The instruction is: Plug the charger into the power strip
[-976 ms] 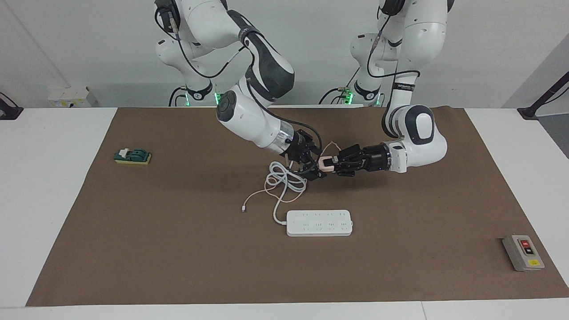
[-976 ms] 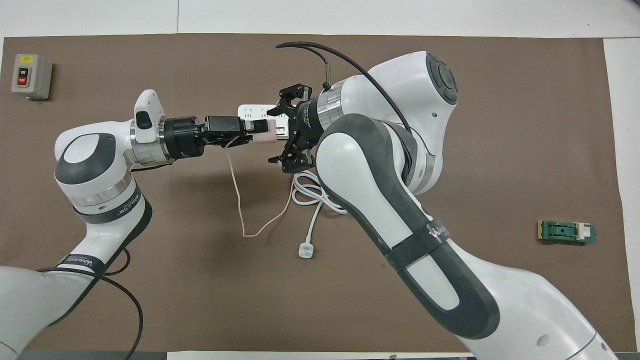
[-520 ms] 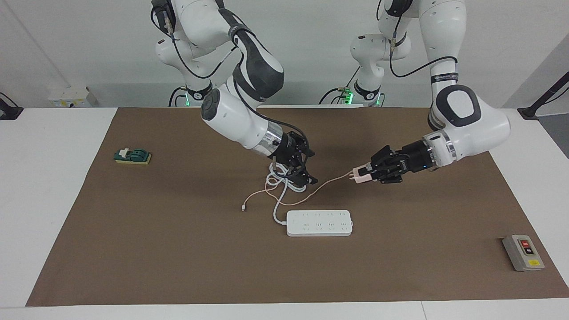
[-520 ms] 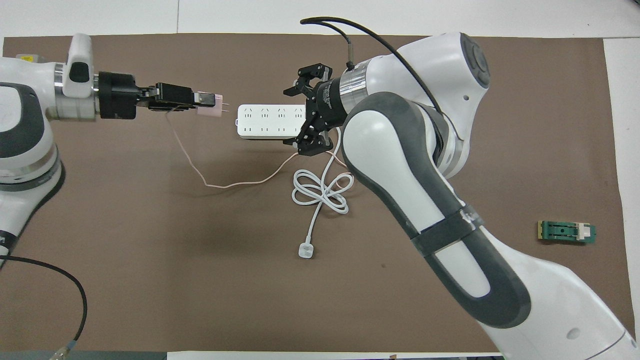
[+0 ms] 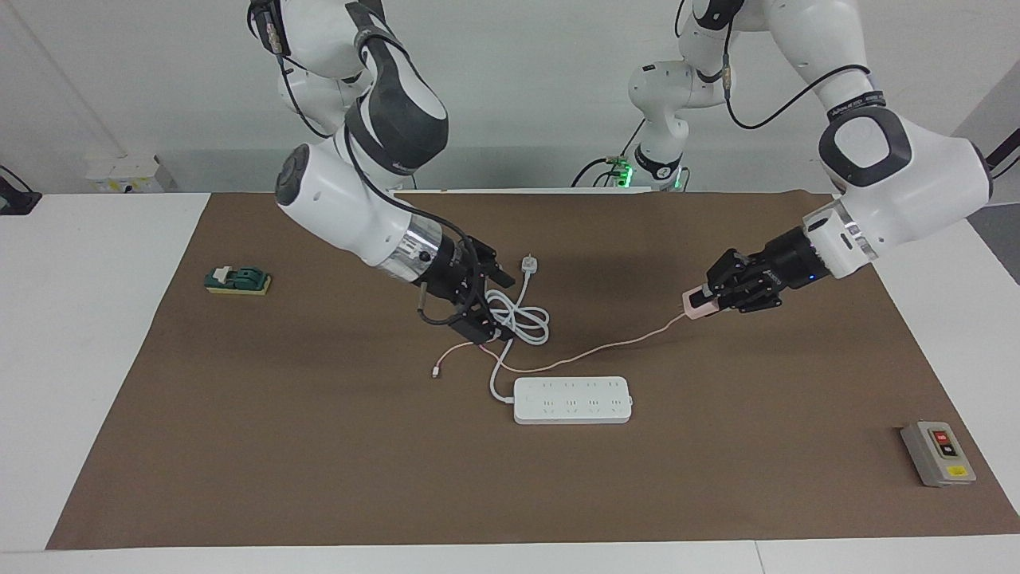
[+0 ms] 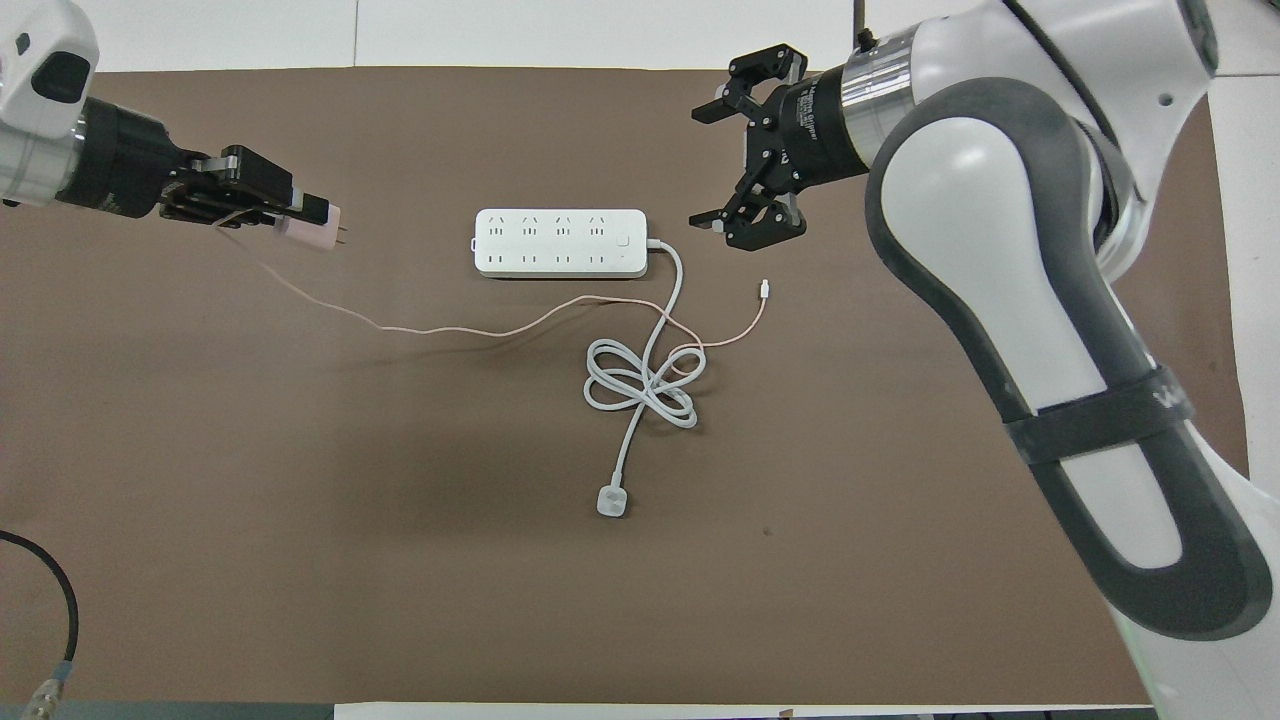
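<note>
Pale-pink cube charger (image 6: 312,231) (prongs apparently forward) gripped in left tool (image 5: 701,304); right tool (image 6: 745,150) released.

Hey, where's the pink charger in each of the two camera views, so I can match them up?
Facing view: the charger is held up in the left gripper, over the mat toward the left arm's end of the table.
Overhead view: the charger sits at the left gripper, its prongs pointing toward the power strip.
Shared landmark: the power strip, with the charger's thin pink cable trailing past it.
</note>
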You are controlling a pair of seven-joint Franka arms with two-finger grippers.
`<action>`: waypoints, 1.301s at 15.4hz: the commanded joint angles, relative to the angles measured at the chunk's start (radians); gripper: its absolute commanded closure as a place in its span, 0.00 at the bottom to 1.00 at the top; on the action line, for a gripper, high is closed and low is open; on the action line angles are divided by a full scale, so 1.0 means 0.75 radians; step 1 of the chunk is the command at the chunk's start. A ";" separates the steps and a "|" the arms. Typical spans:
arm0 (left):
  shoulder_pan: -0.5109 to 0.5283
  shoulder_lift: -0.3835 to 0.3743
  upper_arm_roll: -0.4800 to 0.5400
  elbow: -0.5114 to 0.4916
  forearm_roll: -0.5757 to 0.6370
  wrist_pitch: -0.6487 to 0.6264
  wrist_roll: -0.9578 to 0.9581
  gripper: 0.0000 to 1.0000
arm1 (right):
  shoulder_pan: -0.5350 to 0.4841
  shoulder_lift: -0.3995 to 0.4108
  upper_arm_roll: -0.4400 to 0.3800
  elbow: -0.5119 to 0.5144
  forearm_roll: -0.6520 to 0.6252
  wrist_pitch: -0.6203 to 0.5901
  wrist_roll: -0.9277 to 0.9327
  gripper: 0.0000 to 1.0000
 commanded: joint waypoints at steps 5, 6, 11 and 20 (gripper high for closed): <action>-0.018 -0.021 0.007 0.096 0.292 -0.100 -0.368 1.00 | -0.103 -0.043 0.010 0.052 -0.244 -0.191 -0.485 0.00; -0.022 -0.027 0.001 0.096 0.378 -0.082 -0.452 1.00 | -0.115 -0.049 0.010 0.050 -0.279 -0.230 -0.607 0.00; -0.046 -0.021 0.007 0.120 0.428 -0.004 -0.728 1.00 | -0.164 -0.115 0.010 0.050 -0.478 -0.346 -1.186 0.00; -0.093 -0.013 -0.008 0.124 0.487 -0.007 -1.529 1.00 | -0.230 -0.278 0.010 0.001 -0.893 -0.465 -2.121 0.00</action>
